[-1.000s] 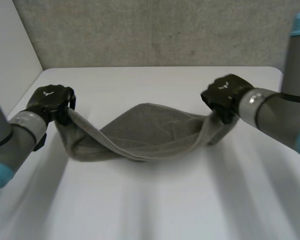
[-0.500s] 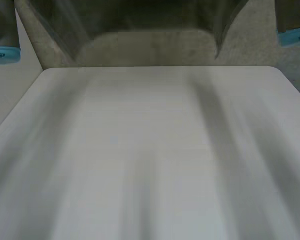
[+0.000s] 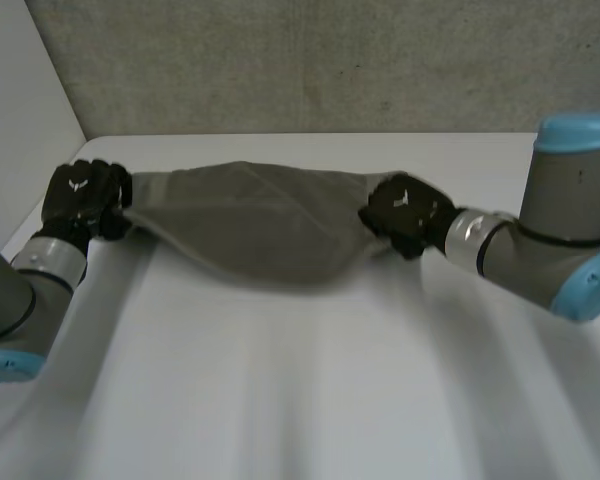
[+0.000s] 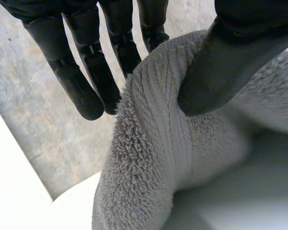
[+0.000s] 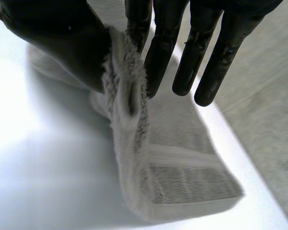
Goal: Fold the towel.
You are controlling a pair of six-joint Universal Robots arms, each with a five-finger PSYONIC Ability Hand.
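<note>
- Down from the frame's top edge, where it hung half a second ago, the grey towel (image 3: 250, 222) now stretches across the upper middle of the white table (image 3: 280, 380).
- At upper left, the left hand (image 3: 83, 197) pinches the towel's left end between thumb and fingers.
- Right of centre, the right hand (image 3: 405, 212) pinches the right end likewise.
</note>
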